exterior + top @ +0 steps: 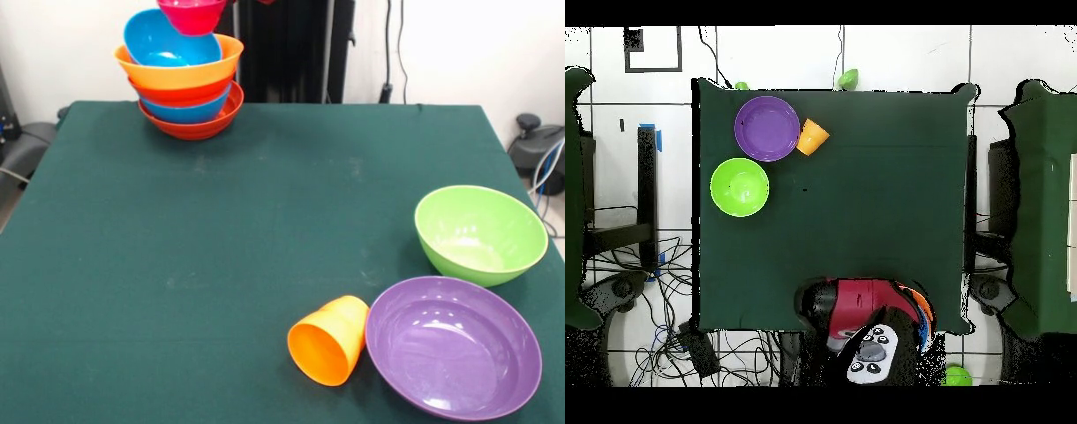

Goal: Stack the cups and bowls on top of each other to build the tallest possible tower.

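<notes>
The claw's jaws are closed on a bowl. At the top edge a small glossy magenta bowl (192, 14) sits above the tower (184, 84) of nested plastic bowls. Well away from it on the green tabletop (221, 238), the tapered orange tumbler (328, 339) lies tipped beside the round purple bowl (453, 346).

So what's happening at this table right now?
A Sawyer arm is stacking plastic bowls. The tower stands at the table's far corner by the robot: red-orange at the base, then blue, red-orange, a wide orange bowl, and a blue one tilted inside. A small magenta bowl hangs just above it at the picture's top edge. The green bowl, purple bowl and the orange cup, on its side, wait unstacked.
</notes>
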